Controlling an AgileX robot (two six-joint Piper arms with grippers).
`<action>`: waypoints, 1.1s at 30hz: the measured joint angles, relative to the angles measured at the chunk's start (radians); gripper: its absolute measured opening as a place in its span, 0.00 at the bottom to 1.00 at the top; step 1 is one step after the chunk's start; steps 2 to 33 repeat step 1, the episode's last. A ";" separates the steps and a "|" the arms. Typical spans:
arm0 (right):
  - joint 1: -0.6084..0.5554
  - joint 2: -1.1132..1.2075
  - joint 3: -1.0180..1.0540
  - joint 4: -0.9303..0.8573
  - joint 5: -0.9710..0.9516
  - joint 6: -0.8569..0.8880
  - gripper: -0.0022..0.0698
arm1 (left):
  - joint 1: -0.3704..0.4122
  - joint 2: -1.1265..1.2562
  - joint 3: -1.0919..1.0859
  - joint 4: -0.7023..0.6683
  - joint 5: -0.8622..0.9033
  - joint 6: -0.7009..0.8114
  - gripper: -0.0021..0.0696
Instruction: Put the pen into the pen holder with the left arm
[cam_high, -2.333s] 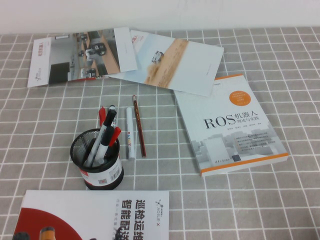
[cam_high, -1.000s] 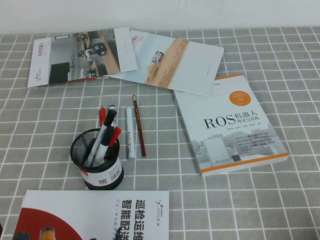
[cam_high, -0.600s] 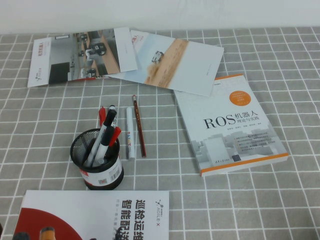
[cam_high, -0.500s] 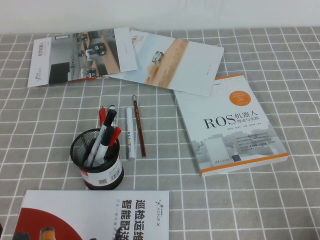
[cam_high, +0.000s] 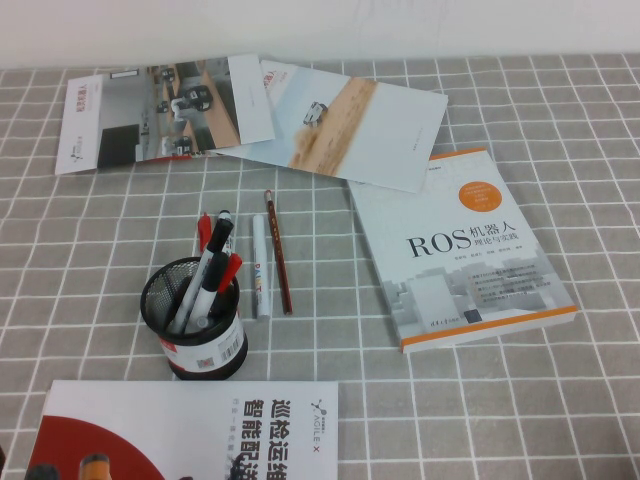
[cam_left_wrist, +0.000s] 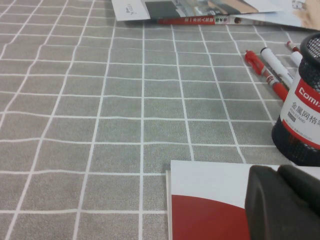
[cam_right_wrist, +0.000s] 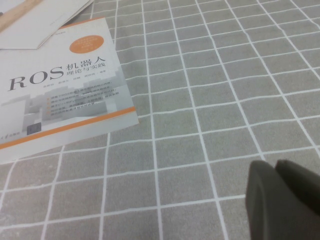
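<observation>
By the worktop's near edge, with left tool (cam_left_wrist: 279, 175) and right tool (cam_right_wrist: 276, 170) both pressed together, a careless left swing might have toppled the holder (cam_high: 205, 345) and its leaning pen (cam_high: 208, 265).

Even, bright light; soft shadows.
High view sharp throughout; holder (cam_high: 194, 318) casts only a faint shadow on the cloth (cam_high: 90, 260). Mild sheen on the book (cam_high: 462, 250) cover. In both wrist views the near dark gripper edges are blurred, out of focus.
</observation>
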 joint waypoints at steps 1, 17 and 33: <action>0.000 0.000 0.000 0.000 0.000 0.000 0.01 | 0.000 0.000 0.000 0.000 0.000 0.000 0.03; 0.000 0.000 0.000 0.000 0.000 0.000 0.01 | 0.000 0.000 0.000 0.000 0.000 0.000 0.03; 0.000 0.000 0.000 0.000 0.000 0.000 0.01 | 0.000 0.000 0.000 0.000 0.000 0.000 0.03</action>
